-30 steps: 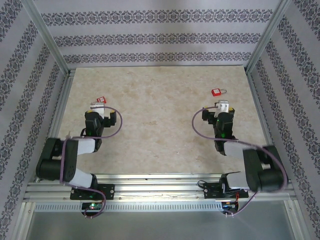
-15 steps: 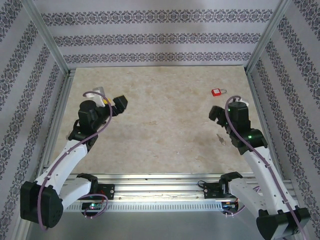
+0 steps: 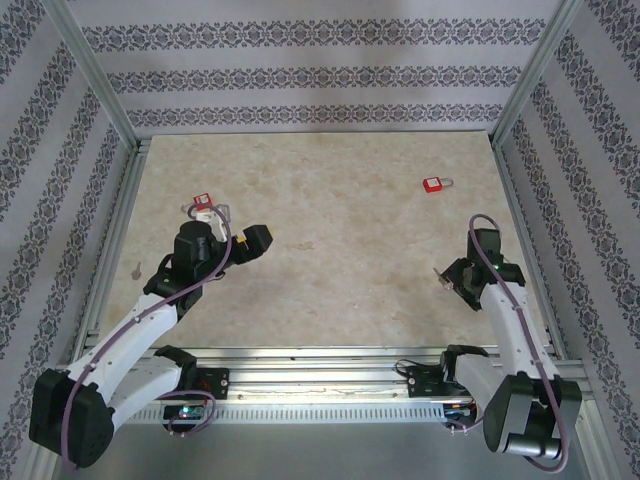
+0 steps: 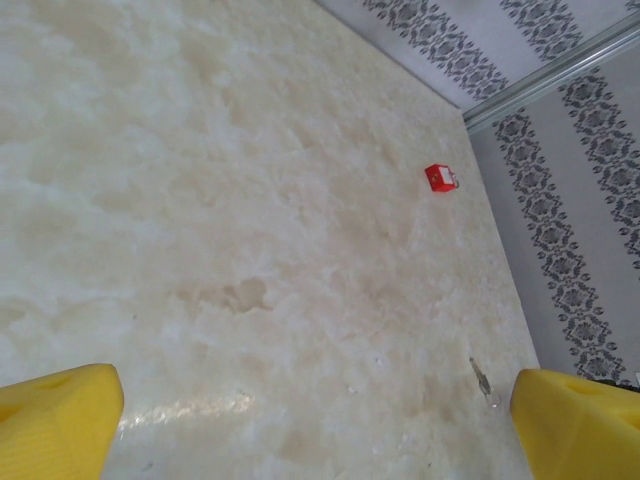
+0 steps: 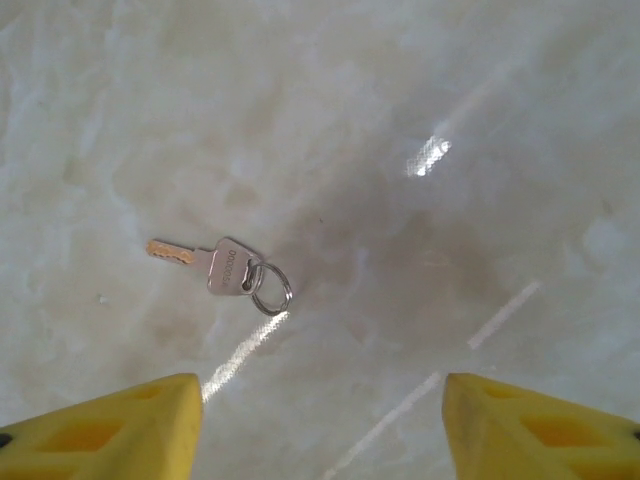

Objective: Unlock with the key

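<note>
Barely begun. Hovers with the right gripper [image 5: 318,405] spread wide and empty, the small silver key on its split ring [image 5: 225,268] loose on the pale marbled tabletop [image 5: 420,90] just ahead. Leaves the small red padlock [image 3: 434,184] well beyond, untouched. Holds the left gripper [image 4: 318,420] apart too. Yet to do: grasping, inserting, turning.

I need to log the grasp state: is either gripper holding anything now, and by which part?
Nothing is held. The right gripper is open, the key lying apart from it; the left gripper is open too.
</note>
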`<state>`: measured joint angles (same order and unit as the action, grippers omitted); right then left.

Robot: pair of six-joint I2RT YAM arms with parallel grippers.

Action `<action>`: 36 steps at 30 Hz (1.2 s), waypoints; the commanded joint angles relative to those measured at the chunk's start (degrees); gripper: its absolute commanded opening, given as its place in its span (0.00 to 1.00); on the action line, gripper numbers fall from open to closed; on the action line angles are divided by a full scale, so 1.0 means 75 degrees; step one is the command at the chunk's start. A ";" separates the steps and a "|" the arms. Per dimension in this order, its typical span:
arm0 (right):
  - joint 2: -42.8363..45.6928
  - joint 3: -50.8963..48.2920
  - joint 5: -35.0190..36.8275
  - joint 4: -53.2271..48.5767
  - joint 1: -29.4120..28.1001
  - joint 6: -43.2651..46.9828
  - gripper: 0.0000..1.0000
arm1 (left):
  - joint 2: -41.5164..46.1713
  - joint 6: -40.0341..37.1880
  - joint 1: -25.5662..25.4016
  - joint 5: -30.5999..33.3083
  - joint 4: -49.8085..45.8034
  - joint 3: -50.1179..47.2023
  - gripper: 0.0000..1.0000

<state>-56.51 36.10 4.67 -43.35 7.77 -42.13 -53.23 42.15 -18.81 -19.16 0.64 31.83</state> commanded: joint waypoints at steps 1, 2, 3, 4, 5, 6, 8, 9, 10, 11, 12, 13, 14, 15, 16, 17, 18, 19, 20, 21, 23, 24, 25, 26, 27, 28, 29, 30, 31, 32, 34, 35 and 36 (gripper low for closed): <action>-0.0405 -0.0142 -0.0432 0.0795 0.0086 -0.0010 0.60 | 0.0232 0.0072 -0.0109 -0.0129 -0.0137 -0.0117 0.99; -0.0537 -0.0176 -0.0618 0.1034 0.0100 0.0045 0.59 | 0.0259 0.0047 -0.0121 -0.0087 -0.0173 -0.0139 0.99; -0.0633 -0.0254 -0.0722 0.1290 0.0098 0.0037 0.55 | 0.0276 0.0030 -0.0122 -0.0051 -0.0194 -0.0156 0.99; -0.0698 -0.0316 -0.0736 0.1453 0.0101 -0.0028 0.51 | 0.0270 0.0012 -0.0129 -0.0036 -0.0197 -0.0171 0.99; -0.0813 -0.0389 -0.0767 0.1657 0.0101 -0.0059 0.47 | 0.0276 -0.0001 -0.0137 -0.0053 -0.0167 -0.0182 0.99; -0.0970 -0.0428 -0.0774 0.1795 0.0098 -0.0098 0.46 | 0.0257 -0.0001 -0.0136 -0.0087 -0.0127 -0.0186 0.99; -0.1306 -0.0410 -0.0821 0.1937 0.0101 -0.0078 0.44 | 0.0220 -0.0003 -0.0141 -0.0135 -0.0091 -0.0187 0.99; -0.1516 -0.0376 -0.0799 0.1960 0.0101 -0.0053 0.43 | 0.0213 -0.0004 -0.0151 -0.0145 -0.0097 -0.0178 0.99; -0.1664 -0.0354 -0.0785 0.2013 0.0101 -0.0027 0.41 | 0.0201 -0.0026 -0.0150 -0.0164 -0.0102 -0.0157 0.99; -0.1803 -0.0360 -0.0835 0.2132 0.0098 0.0015 0.38 | 0.0206 -0.0059 -0.0154 -0.0176 -0.0120 -0.0140 0.99; -0.1934 -0.0363 -0.0856 0.2205 0.0100 0.0016 0.38 | 0.0204 -0.0085 -0.0156 -0.0178 -0.0135 -0.0132 0.99; -0.2036 -0.0350 -0.0857 0.2206 0.0101 0.0022 0.37 | 0.0207 -0.0103 -0.0163 -0.0164 -0.0154 -0.0130 0.99; -0.2108 -0.0326 -0.0825 0.2192 0.0086 0.0048 0.38 | 0.0216 -0.0131 -0.0153 -0.0126 -0.0203 -0.0125 0.99; -0.2164 -0.0335 -0.0771 0.2151 0.0095 0.0041 0.37 | 0.0217 -0.0139 -0.0163 -0.0096 -0.0237 -0.0130 0.99; -0.2178 -0.0359 -0.0727 0.2146 0.0098 0.0039 0.38 | 0.0219 -0.0138 -0.0153 -0.0085 -0.0247 -0.0141 0.99; -0.2186 -0.0388 -0.0683 0.2114 0.0100 0.0050 0.37 | 0.0216 -0.0125 -0.0160 -0.0083 -0.0233 -0.0143 0.99; -0.2192 -0.0400 -0.0643 0.2062 0.0100 0.0052 0.37 | 0.0219 -0.0127 -0.0156 -0.0072 -0.0232 -0.0161 0.99; -0.2192 -0.0386 -0.0614 0.1975 0.0101 0.0071 0.38 | 0.0210 -0.0134 -0.0158 -0.0077 -0.0234 -0.0160 0.99; -0.2171 -0.0382 -0.0533 0.1918 0.0101 0.0096 0.38 | 0.0207 -0.0135 -0.0152 -0.0083 -0.0238 -0.0165 0.99; -0.2146 -0.0403 -0.0521 0.1911 0.0101 0.0109 0.38 | 0.0195 -0.0146 -0.0153 -0.0094 -0.0234 -0.0162 0.99; -0.2098 -0.0442 -0.0525 0.1900 0.0101 0.0087 0.38 | 0.0172 -0.0154 -0.0163 -0.0094 -0.0230 -0.0155 0.99; -0.2088 -0.0414 -0.0539 0.1810 0.0107 0.0096 0.38 | 0.0163 -0.0150 -0.0155 -0.0100 -0.0247 -0.0148 0.99; -0.2039 -0.0396 -0.0522 0.1726 0.0112 0.0131 0.39 | 0.0151 -0.0168 -0.0157 -0.0083 -0.0271 -0.0134 1.00; -0.1957 -0.0372 -0.0491 0.1644 0.0112 0.0155 0.40 | 0.0149 -0.0182 -0.0155 -0.0104 -0.0303 -0.0130 1.00; -0.1855 -0.0344 -0.0485 0.1540 0.0112 0.0188 0.40 | 0.0159 -0.0183 -0.0156 -0.0117 -0.0305 -0.0130 0.99; -0.1762 -0.0319 -0.0472 0.1425 0.0112 0.0214 0.41 | 0.0155 -0.0187 -0.0153 -0.0126 -0.0313 -0.0130 1.00; -0.1659 -0.0313 -0.0467 0.1293 0.0112 0.0218 0.42 | 0.0162 -0.0186 -0.0156 -0.0107 -0.0320 -0.0126 1.00; -0.1545 -0.0341 -0.0463 0.1269 0.0112 0.0227 0.42 | 0.0166 -0.0184 -0.0155 -0.0101 -0.0314 -0.0130 1.00; -0.1465 -0.0407 -0.0472 0.1320 0.0112 0.0227 0.42 | 0.0162 -0.0196 -0.0153 -0.0094 -0.0305 -0.0121 1.00; -0.1419 -0.0470 -0.0427 0.1392 0.0112 0.0210 0.42 | 0.0166 -0.0196 -0.0158 -0.0104 -0.0283 -0.0141 1.00; -0.1489 -0.0543 -0.0408 0.1473 0.0136 0.0193 0.41 | 0.0145 -0.0210 -0.0156 -0.0103 -0.0263 -0.0140 1.00; -0.1570 -0.0558 -0.0471 0.1530 0.0147 0.0186 0.41 | 0.0148 -0.0212 -0.0154 -0.0120 -0.0286 -0.0123 1.00; -0.1654 -0.0549 -0.0545 0.1572 0.0162 0.0191 0.41 | 0.0153 -0.0219 -0.0159 -0.0129 -0.0303 -0.0113 1.00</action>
<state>-67.96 32.95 -0.05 -31.09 8.19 -41.60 -52.07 41.85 -19.44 -19.51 -0.51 30.85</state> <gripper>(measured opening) 0.412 0.994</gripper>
